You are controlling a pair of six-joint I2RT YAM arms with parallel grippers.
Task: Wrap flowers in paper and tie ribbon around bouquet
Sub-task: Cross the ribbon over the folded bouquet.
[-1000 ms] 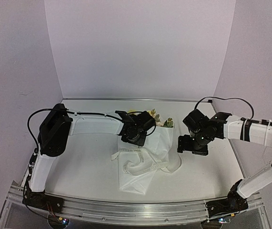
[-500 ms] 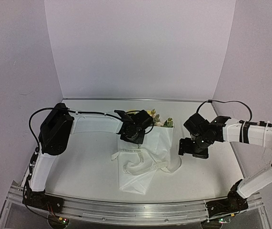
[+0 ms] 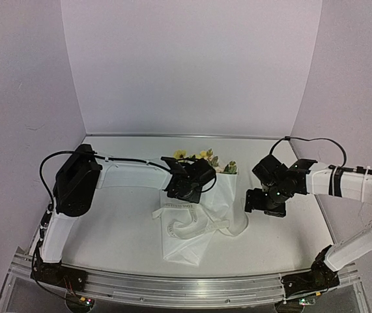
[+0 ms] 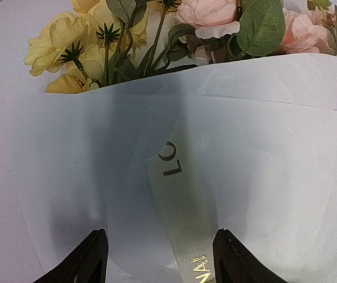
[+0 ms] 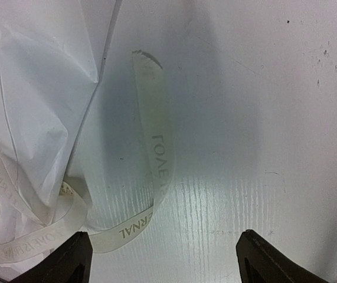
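White paper [image 4: 262, 147] wraps the flowers [image 4: 85, 41], ribbon [image 4: 183, 218] across it. My left gripper [image 4: 160, 244] straddles that ribbon, spread wide, holding nothing; my right gripper [image 5: 165, 250] gapes empty too.

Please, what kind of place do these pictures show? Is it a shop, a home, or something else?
Probably a robot test booth in a laboratory, not a flower shop: plain pale lilac walls enclose a white table, and two arms are bolted to an aluminium rail at its near edge.
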